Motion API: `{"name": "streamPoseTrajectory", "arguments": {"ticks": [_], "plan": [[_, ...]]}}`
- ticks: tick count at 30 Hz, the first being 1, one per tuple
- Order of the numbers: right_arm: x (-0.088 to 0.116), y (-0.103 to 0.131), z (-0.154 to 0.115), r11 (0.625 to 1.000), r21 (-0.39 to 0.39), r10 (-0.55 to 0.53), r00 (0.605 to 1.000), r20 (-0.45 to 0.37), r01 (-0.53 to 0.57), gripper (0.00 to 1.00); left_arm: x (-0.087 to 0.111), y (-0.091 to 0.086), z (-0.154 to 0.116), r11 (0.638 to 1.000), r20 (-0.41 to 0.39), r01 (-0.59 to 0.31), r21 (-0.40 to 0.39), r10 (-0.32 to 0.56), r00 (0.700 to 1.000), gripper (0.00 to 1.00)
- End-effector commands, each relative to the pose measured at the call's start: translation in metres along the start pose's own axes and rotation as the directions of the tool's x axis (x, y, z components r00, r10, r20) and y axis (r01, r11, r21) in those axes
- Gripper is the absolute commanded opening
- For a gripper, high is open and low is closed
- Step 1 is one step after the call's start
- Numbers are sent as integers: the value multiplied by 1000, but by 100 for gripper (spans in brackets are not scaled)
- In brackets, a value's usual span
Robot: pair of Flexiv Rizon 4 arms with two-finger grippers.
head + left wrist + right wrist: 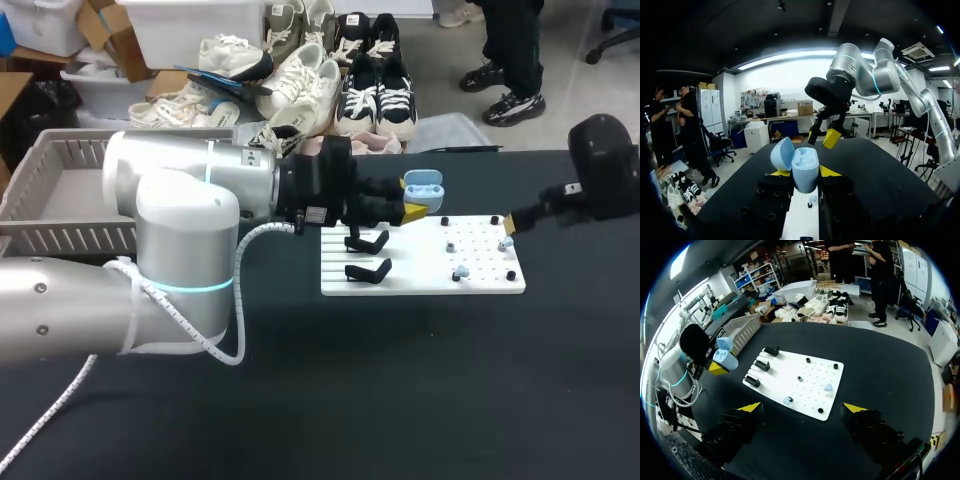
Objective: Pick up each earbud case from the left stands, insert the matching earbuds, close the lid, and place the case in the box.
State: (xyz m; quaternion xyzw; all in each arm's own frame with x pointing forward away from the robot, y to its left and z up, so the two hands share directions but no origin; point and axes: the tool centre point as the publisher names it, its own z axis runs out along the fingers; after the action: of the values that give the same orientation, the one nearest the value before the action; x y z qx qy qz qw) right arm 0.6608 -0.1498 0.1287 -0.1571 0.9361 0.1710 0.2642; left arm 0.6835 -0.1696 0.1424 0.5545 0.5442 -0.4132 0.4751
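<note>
Where the head view looks down on the left gripper (417, 206): its fingers squeeze the blue earbud case (424, 186) from two sides, above the white board's (420, 283) far left part.
Case: stands up tall, lid flipped open on top.
Stands (367, 256): black, on the board's left side, to the left of the case.
Earbuds (461, 272): little blue ones on the board's right half.
Box (60, 190): grey, well left of the board, partly hidden by the big left arm (180, 250).
Left wrist view, case (805, 172): upright over the board (802, 222), with the right gripper (822, 138) hanging past it.
Right wrist view, right gripper (802, 407): fingers wide apart, holding nothing, by the board's (805, 372) edge nearest the earbuds (788, 400).
</note>
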Motion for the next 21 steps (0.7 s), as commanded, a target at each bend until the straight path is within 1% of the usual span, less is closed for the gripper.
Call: {"name": "streamPoseTrajectory", "arguments": {"ticks": [1,10,21], "plan": [[-2,0,1,999,33,1,1000,-4,-1,100,3,2,-2,1000,1,1,-1,-1,1000,0],[-6,-2,3,999,36,-5,1000,-16,6,100,9,5,-3,1000,-13,2,-7,-2,1000,0],[-4,-4,2,999,38,-1,1000,-18,2,100,14,5,-4,1000,-21,-1,-8,1,1000,0]]}}
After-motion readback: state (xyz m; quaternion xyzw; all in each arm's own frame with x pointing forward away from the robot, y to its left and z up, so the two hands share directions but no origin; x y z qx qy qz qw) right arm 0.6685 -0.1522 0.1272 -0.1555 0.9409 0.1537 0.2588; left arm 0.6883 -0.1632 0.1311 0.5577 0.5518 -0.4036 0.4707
